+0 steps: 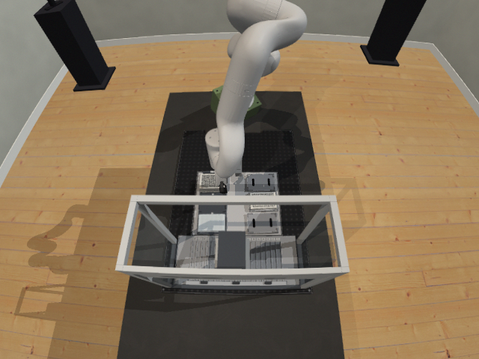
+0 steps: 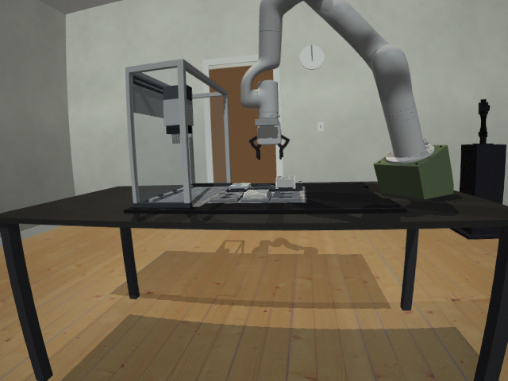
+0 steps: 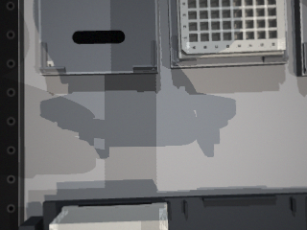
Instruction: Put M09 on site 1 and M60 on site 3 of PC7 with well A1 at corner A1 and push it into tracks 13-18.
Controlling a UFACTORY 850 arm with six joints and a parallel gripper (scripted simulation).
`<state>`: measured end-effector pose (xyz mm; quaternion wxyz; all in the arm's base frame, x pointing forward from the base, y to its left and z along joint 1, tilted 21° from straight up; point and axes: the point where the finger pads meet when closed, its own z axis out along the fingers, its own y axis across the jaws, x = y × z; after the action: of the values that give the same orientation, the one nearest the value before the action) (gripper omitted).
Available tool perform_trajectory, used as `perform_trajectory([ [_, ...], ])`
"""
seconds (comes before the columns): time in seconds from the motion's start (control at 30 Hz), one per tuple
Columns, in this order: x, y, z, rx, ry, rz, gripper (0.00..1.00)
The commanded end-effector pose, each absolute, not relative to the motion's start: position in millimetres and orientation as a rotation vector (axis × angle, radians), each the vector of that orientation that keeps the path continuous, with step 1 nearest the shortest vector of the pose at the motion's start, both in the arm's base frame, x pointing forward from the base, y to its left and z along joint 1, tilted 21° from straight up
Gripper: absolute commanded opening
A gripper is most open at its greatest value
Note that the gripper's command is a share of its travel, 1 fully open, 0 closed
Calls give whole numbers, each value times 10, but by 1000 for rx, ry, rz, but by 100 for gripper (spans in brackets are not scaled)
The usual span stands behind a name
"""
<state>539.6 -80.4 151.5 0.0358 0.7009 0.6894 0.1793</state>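
My gripper (image 2: 268,153) is open and empty. It hangs high above the apron, between the carrier and the nest row, and also shows in the overhead view (image 1: 223,188). The dark carrier PC7 (image 1: 211,206) lies on the apron before the rails; its edge shows in the wrist view (image 3: 192,211). M09 (image 1: 208,181), the white deep-well block, sits on site 1 and shows in the wrist view (image 3: 107,218). A white plate, seemingly M60 (image 1: 211,222), lies on site 3. Site 2 looks bare. M06 (image 3: 232,26) sits in nest S2. Nest S1 (image 3: 98,38) is empty. My fingers are out of the wrist view.
The instrument's white frame (image 1: 232,235) stands over the rails (image 1: 195,253), and its top bar hides part of M06 and the carrier. A dark pipetting head (image 2: 178,110) hangs inside the frame. Nest S3 (image 1: 263,223) is empty. The arm's green base (image 2: 414,174) stands behind.
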Motion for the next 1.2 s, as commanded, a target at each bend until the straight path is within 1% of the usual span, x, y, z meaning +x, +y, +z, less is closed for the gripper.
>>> perform_trajectory([
  [0.0,5561,-664,1531,2158,2120,542,100],
  [0.23,5805,-421,1558,2158,2120,542,100],
  [0.83,5805,-421,1558,2158,2120,542,100],
  [1.17,5844,-395,1433,2158,2120,542,100],
])
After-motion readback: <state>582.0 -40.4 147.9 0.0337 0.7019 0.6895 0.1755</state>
